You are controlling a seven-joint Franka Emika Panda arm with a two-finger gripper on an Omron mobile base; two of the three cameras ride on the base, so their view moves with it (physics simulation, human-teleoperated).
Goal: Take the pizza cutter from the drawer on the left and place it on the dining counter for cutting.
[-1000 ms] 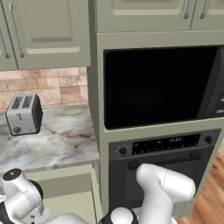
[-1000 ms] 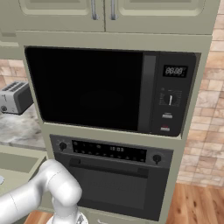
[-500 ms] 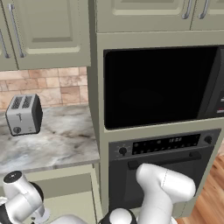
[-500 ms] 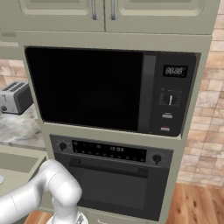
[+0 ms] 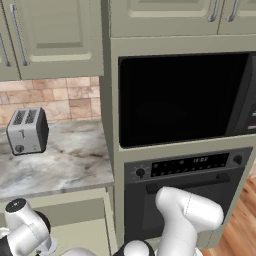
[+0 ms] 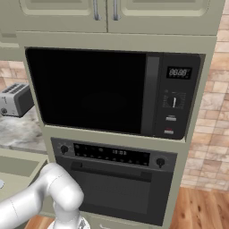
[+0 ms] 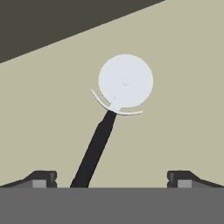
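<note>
Drawer [image 7: 183, 122] floor, olive-beige and bare, carries the pizza cutter [image 7: 109, 122] lying flat directly ahead of the pincer [image 7: 111, 178]. Its black handle runs from near the left fingertip [image 7: 41, 178] up and slightly right to the pale wheel at the far end. Pincer stands released, tips wide apart, handle passing between them but nearer the left one, so centring looks needed before closing.
</note>
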